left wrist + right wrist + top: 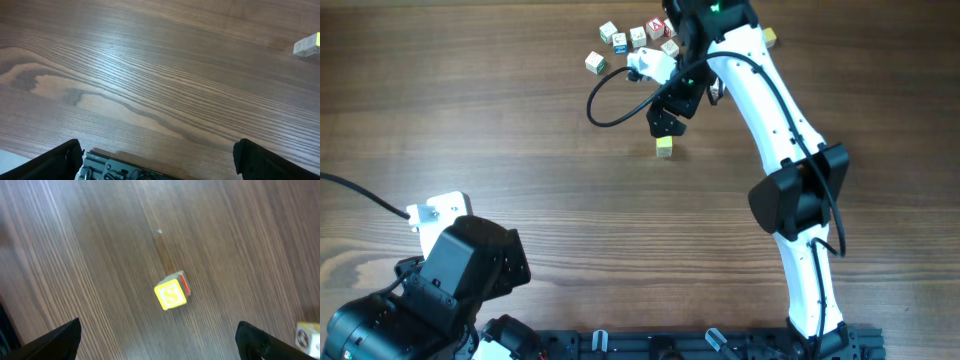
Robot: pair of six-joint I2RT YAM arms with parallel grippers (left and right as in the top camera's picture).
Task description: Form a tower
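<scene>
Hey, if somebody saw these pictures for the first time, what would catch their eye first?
The white right arm stretches across the dark wooden table, its black two-finger gripper hanging wide open over a lone small wooden letter cube with a yellow S face, near the table's middle. A cluster of loose wooden letter cubes sits at the far edge, and the black left arm is folded at the near left corner.

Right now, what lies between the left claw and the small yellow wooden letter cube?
Nothing: only bare brown wooden table lies between the left claw and the small yellow wooden letter cube, as the left wrist view shows.
</scene>
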